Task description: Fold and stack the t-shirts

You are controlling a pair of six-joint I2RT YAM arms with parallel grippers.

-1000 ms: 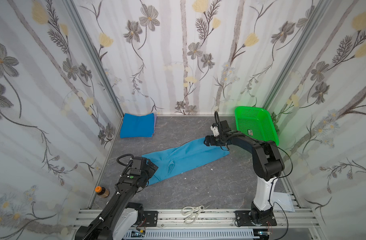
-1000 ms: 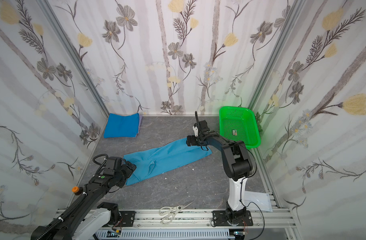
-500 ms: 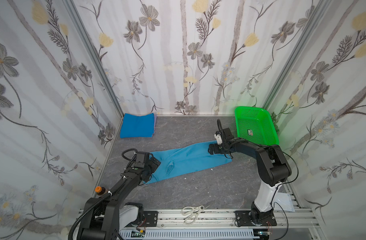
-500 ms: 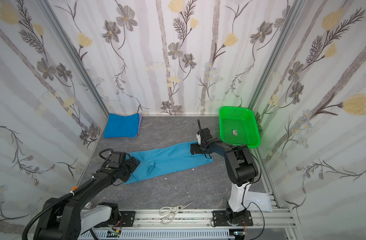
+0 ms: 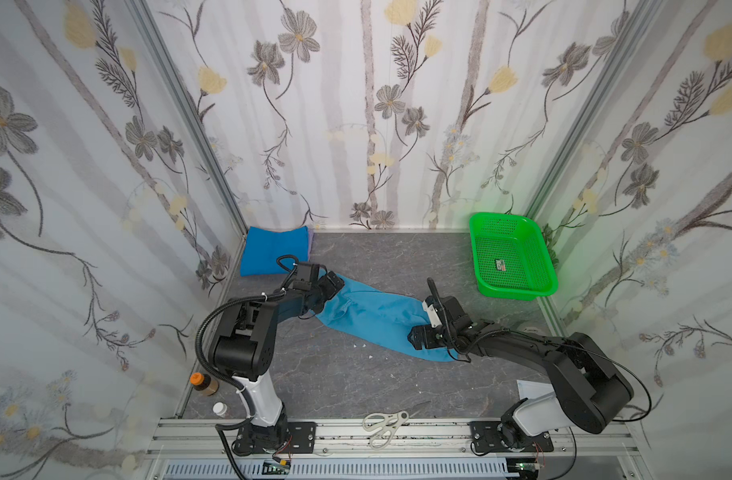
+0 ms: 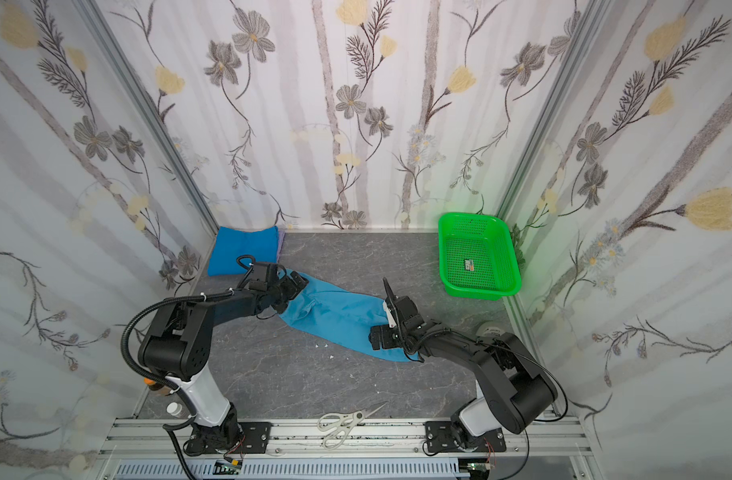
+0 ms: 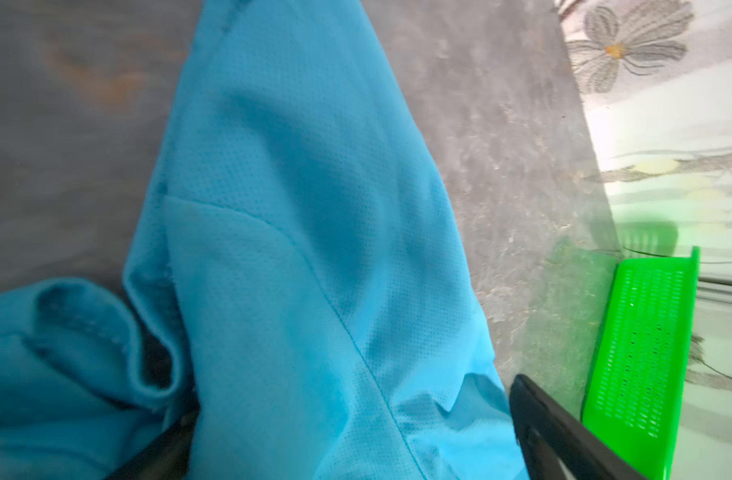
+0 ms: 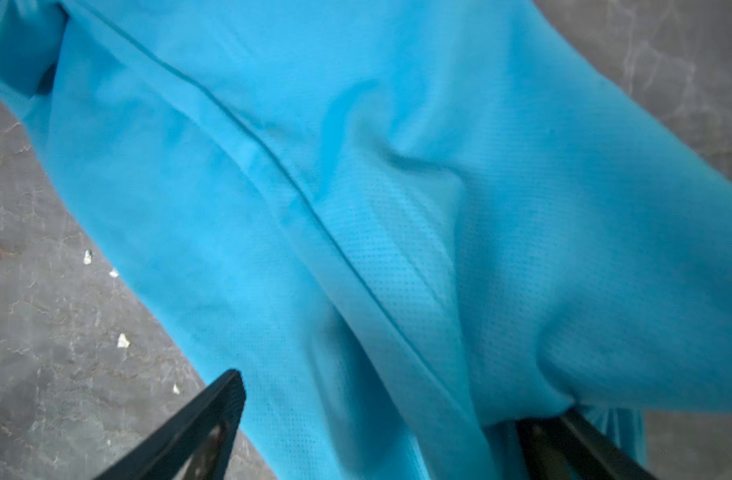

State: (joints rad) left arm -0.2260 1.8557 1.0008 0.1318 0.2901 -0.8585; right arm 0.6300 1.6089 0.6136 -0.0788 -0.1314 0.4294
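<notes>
Both pincers stand wide open, cloth between the jaws: left pincer point(image 5: 333, 287) at the far end of the light-blue t-shirt point(image 5: 372, 316), right pincer point(image 5: 416, 336) at its near end. Shirt lies as a narrow strip on the table point(image 5: 397, 257), folded stack point(image 5: 273, 249) in the far-left corner. Best to pinch all layers evenly and keep it taut.
</notes>
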